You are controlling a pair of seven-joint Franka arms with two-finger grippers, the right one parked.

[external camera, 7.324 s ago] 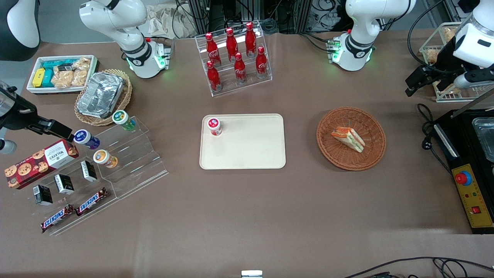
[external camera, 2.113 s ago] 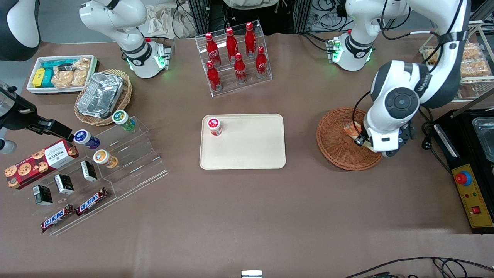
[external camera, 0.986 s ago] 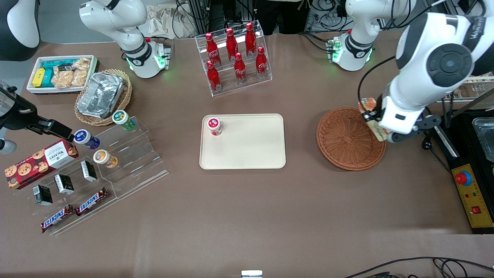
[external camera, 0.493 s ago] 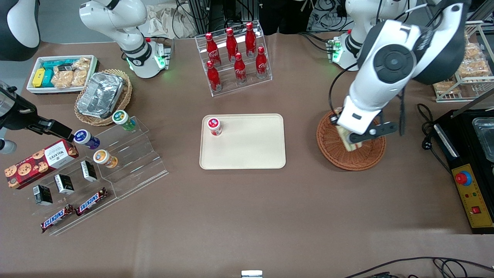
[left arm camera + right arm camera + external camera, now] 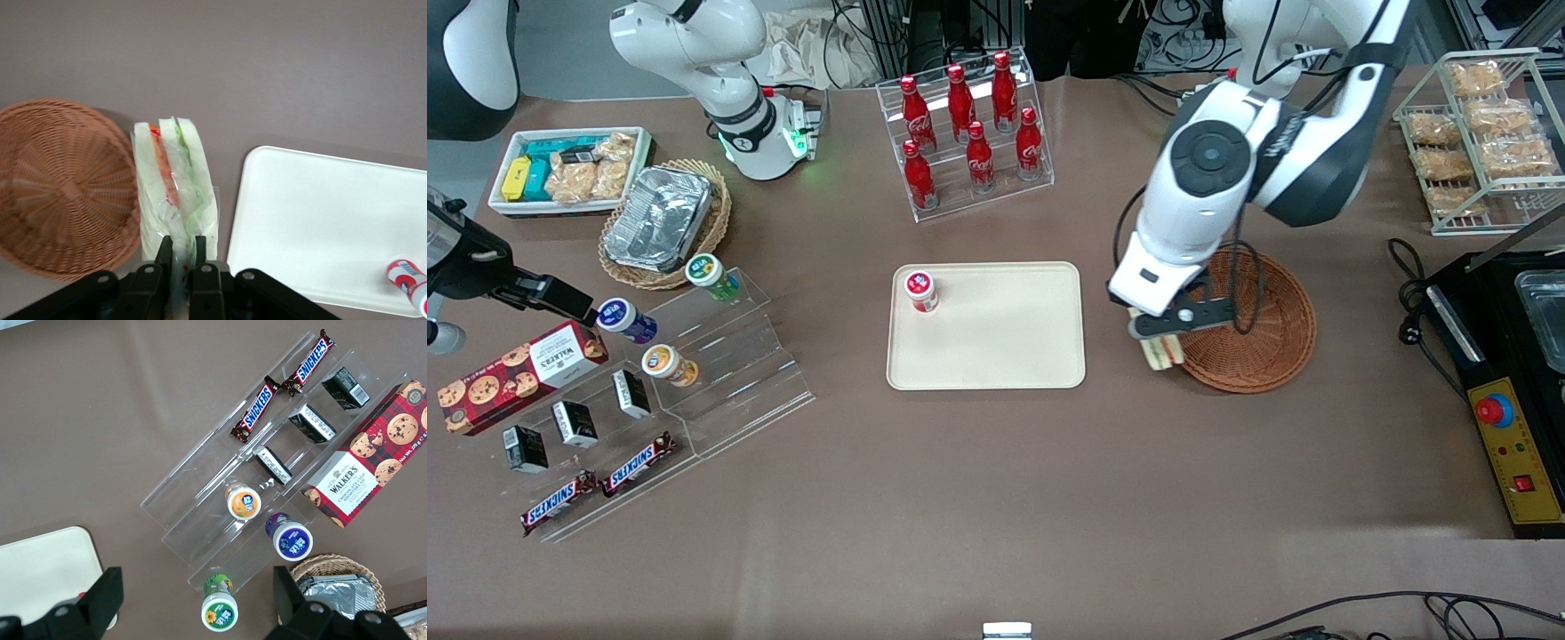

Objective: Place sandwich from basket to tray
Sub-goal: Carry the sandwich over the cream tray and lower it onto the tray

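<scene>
My left gripper [image 5: 1159,338] is shut on the sandwich [image 5: 1164,355], a pale wedge in clear wrap with orange-red and green layers. It hangs above the bare table between the reddish-brown wicker basket [image 5: 1267,356] and the cream tray [image 5: 996,342]. In the left wrist view the black fingers [image 5: 164,248] pinch the sandwich [image 5: 175,187] at its wrapped end. There the basket [image 5: 60,193] holds nothing, and the tray [image 5: 320,227] lies beside the sandwich.
A small red-capped jar [image 5: 921,291] stands on the tray's corner farthest from the basket. A rack of red cola bottles [image 5: 967,133] stands farther from the front camera than the tray. A black control box [image 5: 1516,436] and a wire snack rack [image 5: 1476,133] are at the working arm's end.
The gripper came down on the sandwich in the basket, closed on it and lifted it. It has since carried it past the basket's rim toward the tray.
</scene>
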